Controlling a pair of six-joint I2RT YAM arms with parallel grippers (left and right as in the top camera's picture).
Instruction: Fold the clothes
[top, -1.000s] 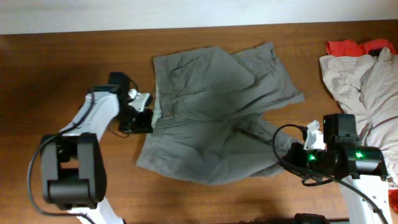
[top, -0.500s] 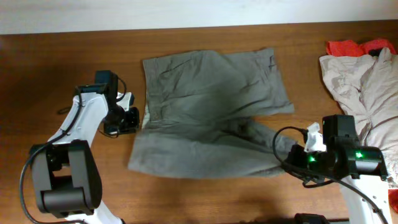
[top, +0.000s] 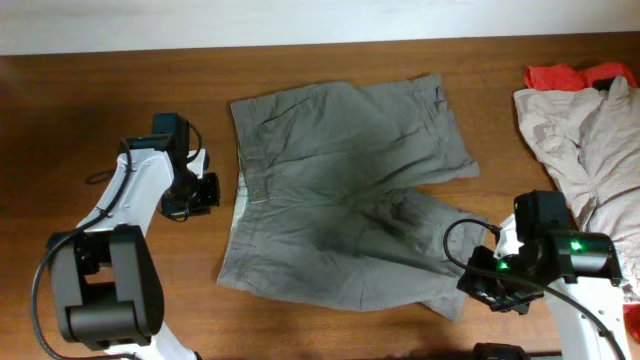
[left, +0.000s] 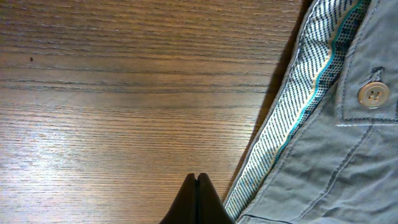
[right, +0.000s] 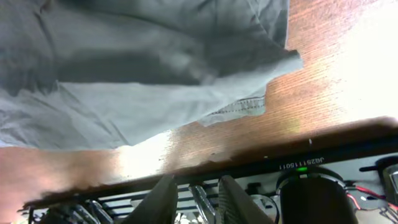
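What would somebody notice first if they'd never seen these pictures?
The big grey shorts spread across the middle of the brown table. Next, the heap of pale clothes at the table's right edge, with something bright red peeking out behind it. Close up, the left wrist view shows the waistband's dotted lining with a teal stripe, and a button.

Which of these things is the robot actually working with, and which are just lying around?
In the job: grey shorts, left gripper, right gripper.
Lying about for now: beige clothes heap, red cloth, both off to the side.
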